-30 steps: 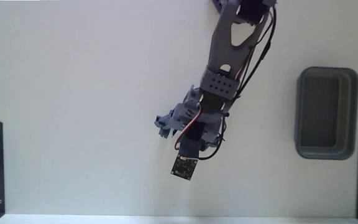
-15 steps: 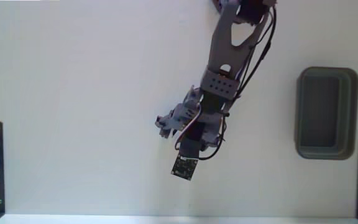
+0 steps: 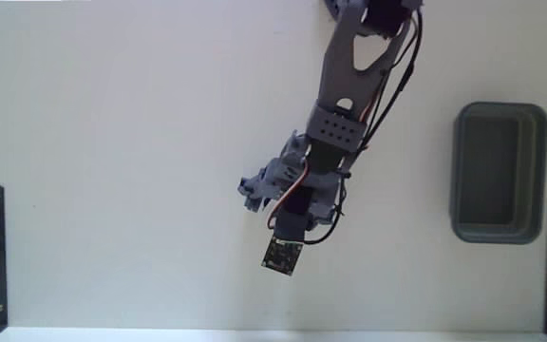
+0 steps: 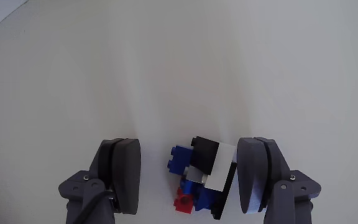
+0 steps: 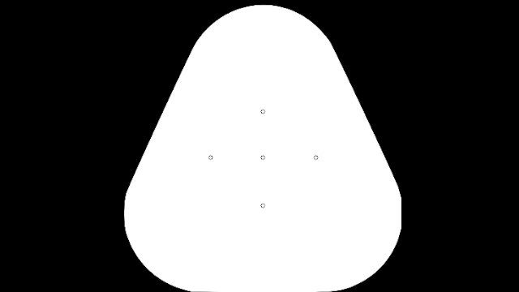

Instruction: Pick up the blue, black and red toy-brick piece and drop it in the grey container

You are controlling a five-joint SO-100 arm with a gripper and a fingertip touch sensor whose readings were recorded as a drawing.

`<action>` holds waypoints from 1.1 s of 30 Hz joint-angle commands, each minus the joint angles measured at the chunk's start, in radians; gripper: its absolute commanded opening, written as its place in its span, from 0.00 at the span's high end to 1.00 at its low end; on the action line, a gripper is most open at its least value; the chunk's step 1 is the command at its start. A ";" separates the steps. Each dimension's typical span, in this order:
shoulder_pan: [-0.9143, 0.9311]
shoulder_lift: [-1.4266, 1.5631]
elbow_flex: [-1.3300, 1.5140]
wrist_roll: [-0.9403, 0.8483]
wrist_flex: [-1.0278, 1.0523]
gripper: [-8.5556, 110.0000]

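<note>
— Nothing has moved since the earlier frame, has it?
— No; the arm (image 3: 335,114) and the tray (image 3: 499,173) sit just as they did, with the tray well to the right of the arm in the fixed view.
— Any writing or brand to read?
— None that I can make out on either.
— Where is the brick piece?
— In the wrist view the brick piece (image 4: 202,176) lies on the white table (image 4: 166,62), between the fingers of the gripper (image 4: 190,177). The jaws stand apart. The right finger (image 4: 253,174) is just beside the piece, perhaps touching its white bit; I cannot tell. The left finger (image 4: 124,174) is clear of it.
— What is hidden?
— In the fixed view the arm covers the piece completely, but one finger's end sticks out at the gripper's left. In the wrist view the frame's lower edge cuts off the finger bases, and the piece's bottom end sits almost at that edge.
</note>
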 commanded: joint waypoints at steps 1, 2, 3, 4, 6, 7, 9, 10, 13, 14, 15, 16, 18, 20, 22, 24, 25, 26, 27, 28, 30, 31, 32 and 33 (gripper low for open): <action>0.017 0.032 -0.006 0.002 -0.014 0.14; 0.017 0.032 -0.006 0.002 -0.014 0.15; 0.017 0.032 -0.006 0.002 -0.014 0.15; 0.017 0.032 -0.006 0.002 -0.014 0.15; 0.017 0.032 -0.006 0.002 -0.014 0.16; 0.017 0.032 -0.006 0.002 -0.014 0.16; 0.017 0.032 -0.006 0.002 -0.014 0.16; 0.017 0.032 -0.006 0.002 -0.014 0.17; 0.017 0.032 -0.006 0.002 -0.014 0.17; 0.017 0.032 -0.006 0.002 -0.014 0.18; 0.017 0.032 -0.006 0.002 -0.014 0.18; 0.017 0.032 -0.006 0.002 -0.014 0.18; 0.017 0.032 -0.006 0.002 -0.014 0.19; 0.017 0.032 -0.006 0.002 -0.014 0.19; 0.017 0.032 -0.006 0.002 -0.014 0.20; 0.017 0.032 -0.006 0.002 -0.014 0.20; 0.017 0.032 -0.006 0.002 -0.014 0.20; 0.017 0.032 -0.006 0.002 -0.014 0.20; 0.017 0.032 -0.006 0.002 -0.014 0.21; 0.017 0.032 -0.006 0.002 -0.014 0.21; 0.017 0.032 -0.006 0.002 -0.014 0.22; 0.017 0.032 -0.006 0.002 -0.014 0.22; 0.017 0.032 -0.006 0.002 -0.014 0.22; 0.017 0.032 -0.006 0.002 -0.014 0.22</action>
